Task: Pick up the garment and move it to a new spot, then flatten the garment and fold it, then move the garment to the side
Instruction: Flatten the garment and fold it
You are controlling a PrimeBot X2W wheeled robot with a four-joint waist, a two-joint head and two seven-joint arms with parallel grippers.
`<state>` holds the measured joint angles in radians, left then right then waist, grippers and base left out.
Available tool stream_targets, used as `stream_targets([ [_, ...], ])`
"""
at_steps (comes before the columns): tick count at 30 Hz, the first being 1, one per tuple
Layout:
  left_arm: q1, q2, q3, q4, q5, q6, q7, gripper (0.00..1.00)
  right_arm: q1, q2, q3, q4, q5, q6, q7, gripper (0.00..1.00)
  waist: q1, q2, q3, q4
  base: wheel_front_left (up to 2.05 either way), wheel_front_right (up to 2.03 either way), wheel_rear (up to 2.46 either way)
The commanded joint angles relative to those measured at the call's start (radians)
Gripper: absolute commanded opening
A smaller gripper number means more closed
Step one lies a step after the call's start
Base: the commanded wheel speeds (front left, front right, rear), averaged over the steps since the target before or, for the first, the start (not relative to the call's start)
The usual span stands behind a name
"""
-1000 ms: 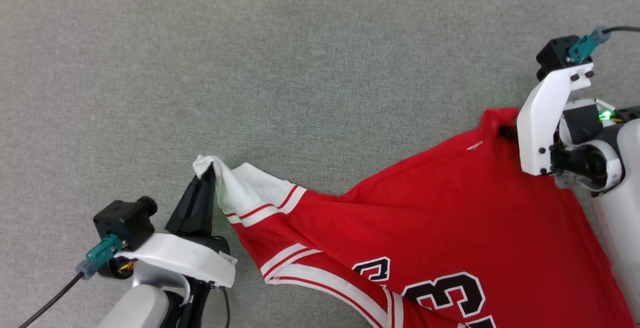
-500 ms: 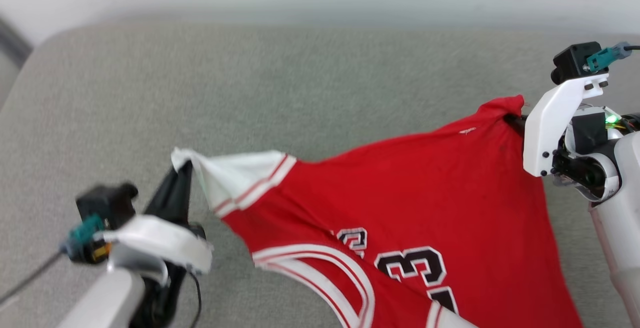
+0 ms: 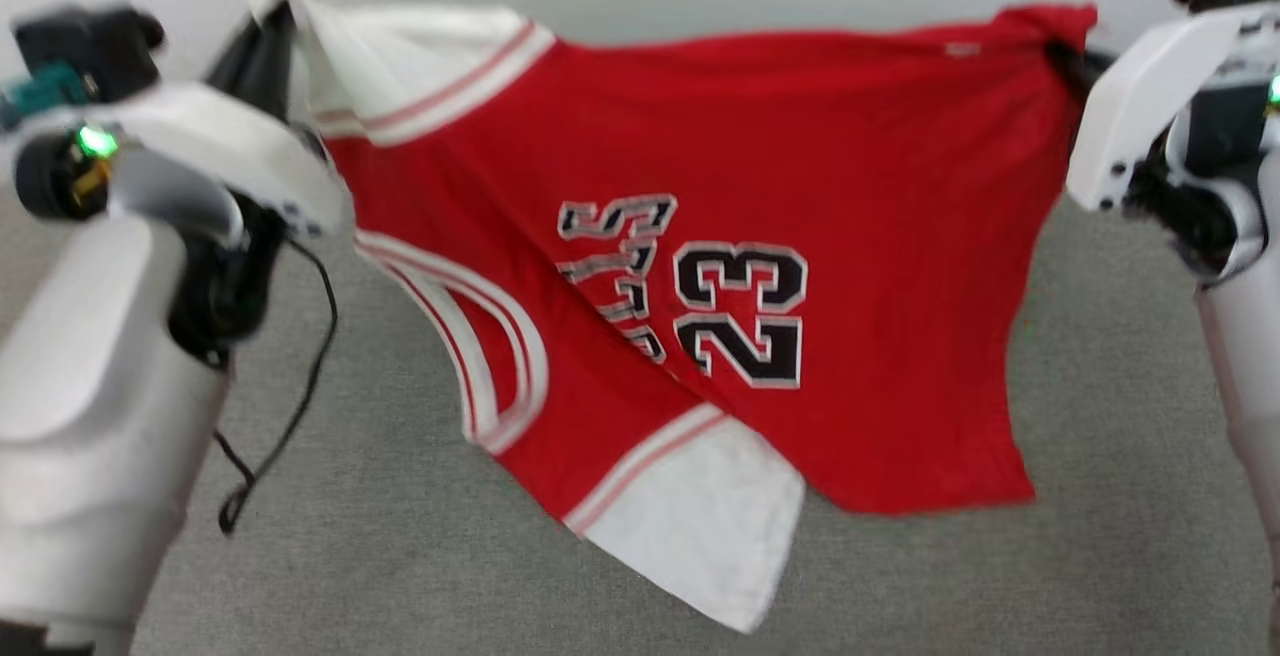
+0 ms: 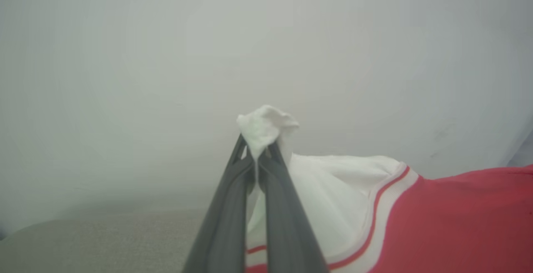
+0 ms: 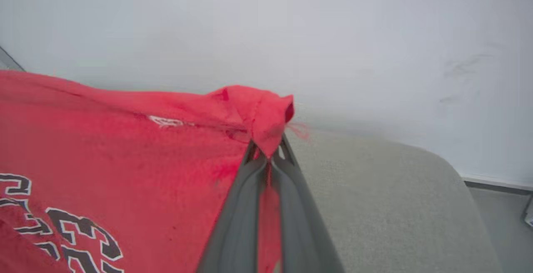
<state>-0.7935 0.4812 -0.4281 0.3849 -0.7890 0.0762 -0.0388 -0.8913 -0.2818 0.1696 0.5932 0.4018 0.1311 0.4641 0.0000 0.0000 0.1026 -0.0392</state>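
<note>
1. nearest, the grey padded surface [image 3: 1100, 536] lies under the load. a second ago the garment [image 3: 850, 186] trailed across it toward its near edge. now most of the cloth is up off it. the head camera has also tilted up, so part of the shift in that view is the camera's own.
2. the lowest part is a white sleeve [image 3: 700, 536], hanging over the near middle of the surface. i cannot tell whether its tip touches.
3. above the sleeve, the black numerals [image 3: 740, 311] face the head camera. the body hangs as one sheet, with a diagonal fold on the robot's left half.
4. at the top, the left gripper [image 4: 257, 150] is clenched on a bunched white corner beside the striped trim [image 4: 387, 206]. the right gripper [image 5: 268, 150] is clenched on a red hem corner. both have risen, and the edge between them now runs near level and taut, against the pale wall [image 4: 266, 35] beyond the far edge.
5. judgement: i take the pick-up as done and the carry to a new spot as the step in hand. the spread hold should help flattening at set-down. each pinch bites only a small tuft, so a slip is the risk.
</note>
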Motion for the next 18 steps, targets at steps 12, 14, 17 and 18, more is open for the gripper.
stream_targets([
  [12,-0.595,0.021,0.020,0.222,0.095,-0.074,-0.018,0.00,-0.401,0.010,-0.055,0.003,-0.118,-0.001,-0.149,0.00,0.0000,0.0000,0.305,-0.026,0.00,0.00,0.00],
  [14,-0.683,0.028,0.019,0.248,0.115,-0.084,-0.031,0.00,-0.460,0.012,-0.064,0.008,-0.126,-0.001,-0.164,0.00,0.0000,0.0000,0.345,-0.026,0.00,0.00,0.00],
  [17,-0.808,0.024,0.026,0.274,0.125,-0.098,-0.036,0.00,-0.552,-0.003,-0.080,0.005,-0.142,-0.001,-0.170,0.00,0.0000,0.0000,0.411,-0.017,0.00,0.00,0.00],
  [18,-0.845,0.022,0.027,0.281,0.127,-0.102,-0.041,0.00,-0.581,-0.009,-0.080,0.002,-0.152,-0.001,-0.173,0.00,0.0000,0.0000,0.434,-0.013,0.00,0.00,0.00],
])
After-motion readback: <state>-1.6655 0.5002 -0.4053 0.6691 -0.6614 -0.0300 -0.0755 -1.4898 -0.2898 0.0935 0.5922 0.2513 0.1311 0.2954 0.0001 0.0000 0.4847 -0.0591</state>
